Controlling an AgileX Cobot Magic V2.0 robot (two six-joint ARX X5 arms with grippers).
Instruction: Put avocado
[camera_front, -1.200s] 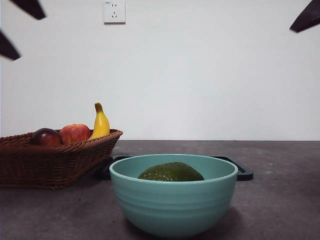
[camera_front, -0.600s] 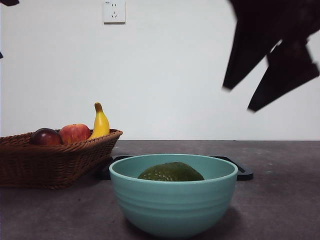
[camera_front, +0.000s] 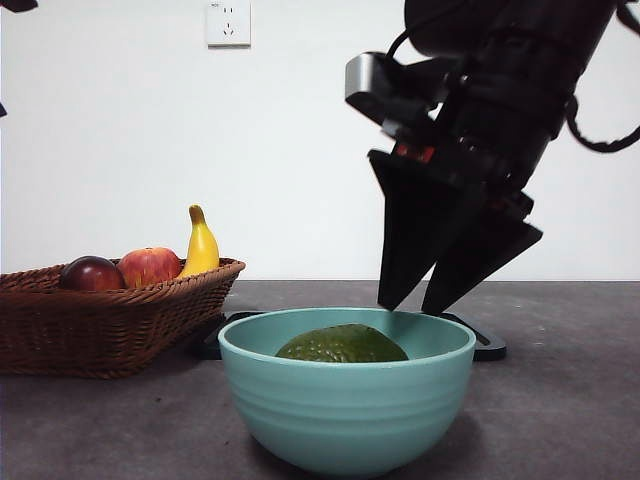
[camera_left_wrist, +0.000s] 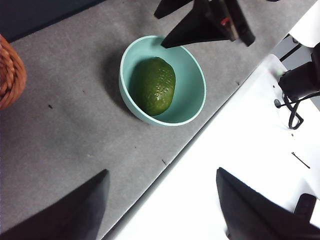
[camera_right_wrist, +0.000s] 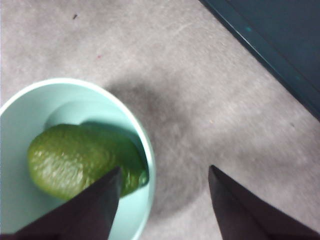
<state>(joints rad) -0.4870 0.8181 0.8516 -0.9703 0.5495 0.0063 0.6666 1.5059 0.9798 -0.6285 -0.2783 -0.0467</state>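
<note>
The avocado (camera_front: 342, 345) is dark green and lies in a teal bowl (camera_front: 347, 405) at the front middle of the table. It also shows in the left wrist view (camera_left_wrist: 153, 85) and the right wrist view (camera_right_wrist: 75, 160). My right gripper (camera_front: 410, 306) is open and empty, its tips just above the bowl's far right rim (camera_right_wrist: 148, 155). The left wrist view also shows it (camera_left_wrist: 159, 30). In its own view (camera_right_wrist: 165, 169), one jaw is over the avocado's end and the other over bare table. My left gripper (camera_left_wrist: 162, 171) is open and empty, high above the table's front edge.
A wicker basket (camera_front: 100, 325) at the left holds a dark red fruit (camera_front: 92, 273), an apple (camera_front: 150, 266) and a banana (camera_front: 202, 248). A black tray (camera_front: 490, 349) lies behind the bowl. The basket's edge shows in the left wrist view (camera_left_wrist: 10, 70).
The right arm has come down from the upper right corner to just over the bowl's far right rim. The avocado and bowl have not moved.
</note>
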